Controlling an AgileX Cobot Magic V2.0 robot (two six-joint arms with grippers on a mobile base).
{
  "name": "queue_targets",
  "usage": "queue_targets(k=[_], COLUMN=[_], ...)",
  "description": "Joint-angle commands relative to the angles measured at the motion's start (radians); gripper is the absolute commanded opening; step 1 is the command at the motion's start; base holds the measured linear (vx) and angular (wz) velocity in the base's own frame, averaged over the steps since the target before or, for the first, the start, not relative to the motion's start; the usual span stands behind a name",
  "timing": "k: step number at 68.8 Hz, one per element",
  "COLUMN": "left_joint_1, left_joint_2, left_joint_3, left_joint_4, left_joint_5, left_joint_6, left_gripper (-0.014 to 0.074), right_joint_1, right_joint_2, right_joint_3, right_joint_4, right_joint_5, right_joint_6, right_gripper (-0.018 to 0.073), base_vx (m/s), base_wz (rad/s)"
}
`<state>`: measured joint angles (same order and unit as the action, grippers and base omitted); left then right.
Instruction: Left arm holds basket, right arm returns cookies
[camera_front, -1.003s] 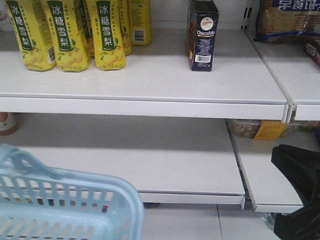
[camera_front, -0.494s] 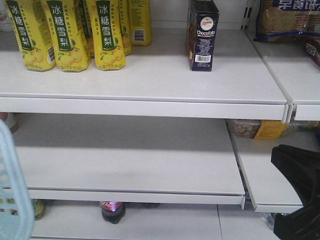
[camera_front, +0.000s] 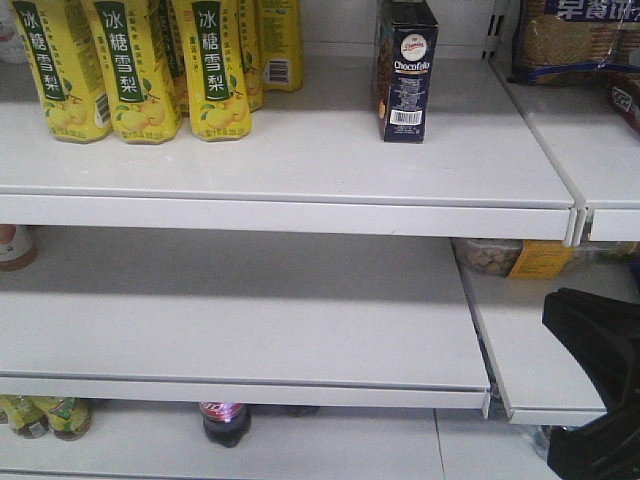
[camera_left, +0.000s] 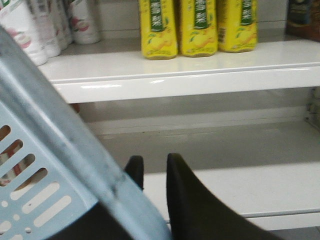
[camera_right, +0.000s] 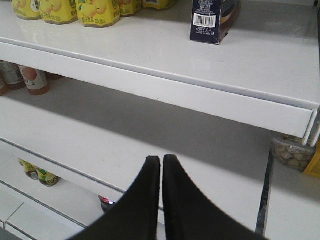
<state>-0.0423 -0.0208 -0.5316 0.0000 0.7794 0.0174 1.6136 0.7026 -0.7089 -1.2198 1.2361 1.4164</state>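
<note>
From my left wrist cam the basket (camera_left: 45, 165) fills the lower-left corner, tilted, rim running diagonally; I read the left gripper (camera_left: 155, 175) as clamped on that rim, since one finger shows just behind the pale plastic and the other sits in front, though the contact itself is hidden by the rim, so that's a judgement. That fits the job: left arm carries the basket clear of the shelves. In the front cam I can't see the basket at all, it's out of frame. Moving right, the yellow bottles (camera_front: 130, 70) stand in a row at the back-left of the top shelf (camera_front: 300, 160), tops cut off. Further right on that shelf the cookies (camera_front: 404, 70) stand upright, alone, barcode facing me, well apart from the bottles, so I'd say they're already returned. Its top edge is cropped in both front and right wrist views. Right gripper (camera_right: 161, 165) hangs low in front of the middle shelf (camera_right: 100, 135), fingers pressed together, nothing between them, well apart from the carton. Far right in front cam a black bulk (camera_front: 600, 370), prob. the right arm, is cut by the frame; cracker pack (camera_front: 575, 35) above is half cropped.
</note>
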Motion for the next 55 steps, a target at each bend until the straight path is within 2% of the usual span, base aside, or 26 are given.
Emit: queue_targets(k=[1,8,29,55], left_joint_1=[-0.001,-0.001,-0.001,-0.001], left_joint_2=[-0.005,-0.005,-0.005,-0.005], left_joint_3=[0.014,0.045,0.102,0.103], left_joint_4=[0.11,0.133,0.133,0.116], left_joint_5=[-0.144,-0.169,-0.242,-0.266], left_joint_6=[-0.096,-0.108,-0.103,-0.091], left_gripper=[-0.0006,-0.0006,-0.0006,-0.0006], right_joint_1=[0.0,0.0,0.0,0.0], right_joint_2=[0.0,0.0,0.0,0.0], right_joint_3=[-0.023,-0.023,-0.023,-0.023], right_joint_4=[-0.081,-0.081,-0.081,-0.081], right_joint_5=[0.016,0.016,0.016,0.016], right_joint_6=[-0.004,-0.004,-0.004,-0.004], right_gripper=[-0.0008,-0.0008,-0.0008,-0.0008], base_vx=[0.0,0.0,0.0,0.0], base_wz=[0.0,0.0,0.0,0.0])
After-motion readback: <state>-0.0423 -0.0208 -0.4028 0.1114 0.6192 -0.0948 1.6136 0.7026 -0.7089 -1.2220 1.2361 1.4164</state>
